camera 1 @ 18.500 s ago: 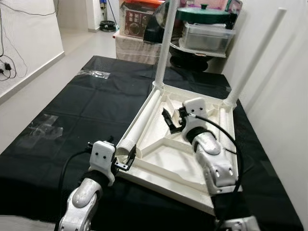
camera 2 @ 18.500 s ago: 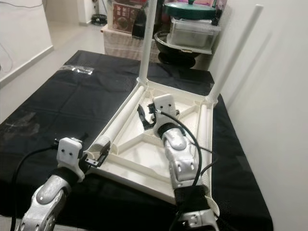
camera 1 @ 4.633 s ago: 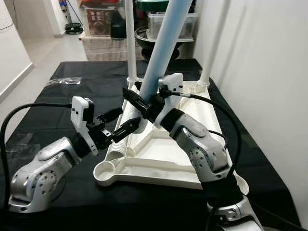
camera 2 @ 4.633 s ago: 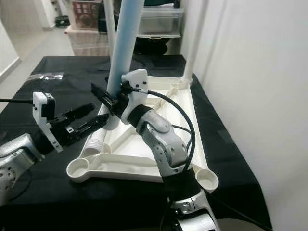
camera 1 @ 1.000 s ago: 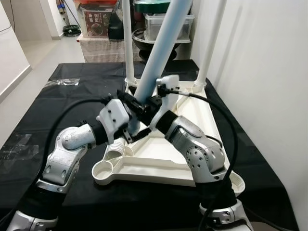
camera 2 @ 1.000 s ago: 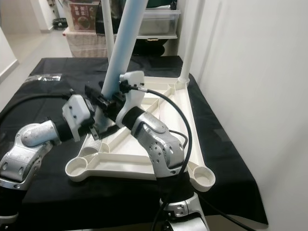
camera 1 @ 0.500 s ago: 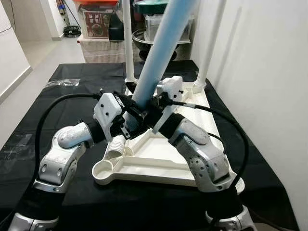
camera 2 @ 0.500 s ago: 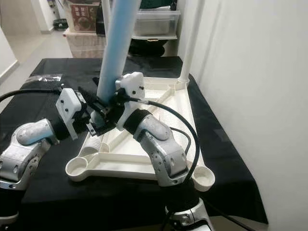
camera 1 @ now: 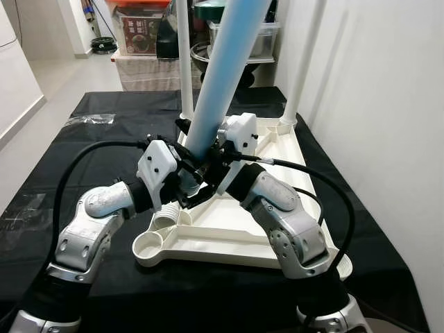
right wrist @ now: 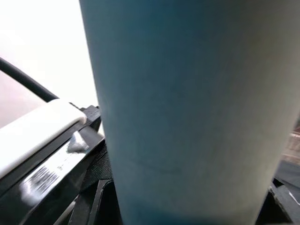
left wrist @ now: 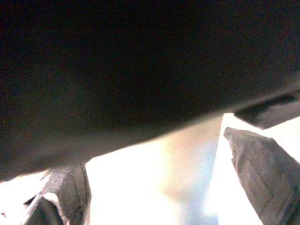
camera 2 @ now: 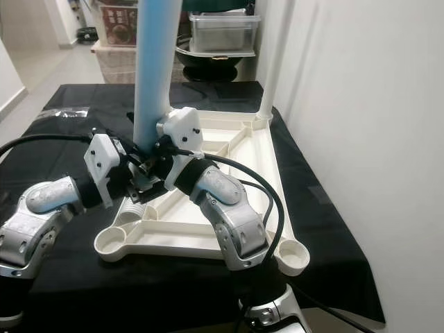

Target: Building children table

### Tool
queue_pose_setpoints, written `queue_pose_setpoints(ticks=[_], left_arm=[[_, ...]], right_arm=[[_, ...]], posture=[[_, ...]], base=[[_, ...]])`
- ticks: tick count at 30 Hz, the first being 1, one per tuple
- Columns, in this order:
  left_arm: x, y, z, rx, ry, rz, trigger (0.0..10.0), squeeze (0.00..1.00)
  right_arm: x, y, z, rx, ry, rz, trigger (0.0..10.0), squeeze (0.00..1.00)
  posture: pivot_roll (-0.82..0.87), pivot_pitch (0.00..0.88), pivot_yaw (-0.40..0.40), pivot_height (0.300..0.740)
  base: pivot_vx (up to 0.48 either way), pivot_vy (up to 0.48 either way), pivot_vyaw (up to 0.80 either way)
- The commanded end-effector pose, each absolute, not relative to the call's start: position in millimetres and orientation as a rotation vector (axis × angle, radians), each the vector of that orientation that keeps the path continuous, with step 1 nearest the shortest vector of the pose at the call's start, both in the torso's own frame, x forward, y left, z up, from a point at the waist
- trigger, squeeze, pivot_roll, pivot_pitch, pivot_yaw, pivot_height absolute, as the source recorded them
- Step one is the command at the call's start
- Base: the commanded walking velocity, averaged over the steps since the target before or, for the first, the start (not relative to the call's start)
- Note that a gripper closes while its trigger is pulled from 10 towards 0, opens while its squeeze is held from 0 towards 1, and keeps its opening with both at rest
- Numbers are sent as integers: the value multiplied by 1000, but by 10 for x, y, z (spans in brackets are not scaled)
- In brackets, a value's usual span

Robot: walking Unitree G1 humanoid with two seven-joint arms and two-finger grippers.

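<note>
You are fitting the third leg: the tabletop is lying upside down on the black cloth, with two white legs standing in its far corners, and you are holding the pale blue leg tilted over the near-left part of the tabletop, its lower end just above the ribbed piece by the empty near-left socket.

Your right gripper is clenching the blue leg low down, its black fingers wrapping the tube. Your left gripper is pressing in at the same spot from the other side of the leg; I cannot tell whether its fingers are clamping the tube or only resting against it, since the left wrist view is mostly dark.

The leg is not seated yet, as I judge it. The next move is calling for you to bring the tube upright, slide its foot toward the near-left socket of the tabletop, line it up square, then push straight down. The near-right socket is waiting empty too.
</note>
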State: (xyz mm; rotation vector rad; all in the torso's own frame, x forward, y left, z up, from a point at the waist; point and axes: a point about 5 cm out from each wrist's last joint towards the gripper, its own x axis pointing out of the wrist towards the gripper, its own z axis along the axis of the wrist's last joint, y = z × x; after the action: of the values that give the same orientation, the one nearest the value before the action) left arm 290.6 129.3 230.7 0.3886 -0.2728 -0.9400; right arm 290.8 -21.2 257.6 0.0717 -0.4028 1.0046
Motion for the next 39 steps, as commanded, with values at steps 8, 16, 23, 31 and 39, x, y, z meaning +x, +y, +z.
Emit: queue_pose_setpoints(ticks=[8, 16, 23, 31, 39], left_arm=[[2877, 1284, 2131, 484, -213, -970, 10000, 0], [2874, 1304, 2097, 493, -199, -965, 10000, 0], [2866, 1292, 2072, 437, -187, -991, 0, 0], [2862, 1285, 2107, 430, -222, -981, 0, 0], [2866, 1277, 2128, 432, -239, -969, 0, 0]], right_arm=[[2875, -113, 2753, 144, -424, 1084, 0, 0], [2921, -141, 2807, 184, -423, 1077, 0, 0], [2913, -138, 2844, 183, -433, 1083, 0, 0], [2947, -157, 2854, 164, -442, 1057, 0, 0], [2962, -146, 2844, 187, -425, 1046, 10000, 0]], posture=[[16, 0, -54, 740], [16, 0, -54, 740], [15, 0, -56, 740], [14, 0, -57, 740], [17, 0, -58, 740]], base=[[0, 0, 0], [0, 0, 0], [0, 0, 0], [0, 0, 0], [0, 0, 0]])
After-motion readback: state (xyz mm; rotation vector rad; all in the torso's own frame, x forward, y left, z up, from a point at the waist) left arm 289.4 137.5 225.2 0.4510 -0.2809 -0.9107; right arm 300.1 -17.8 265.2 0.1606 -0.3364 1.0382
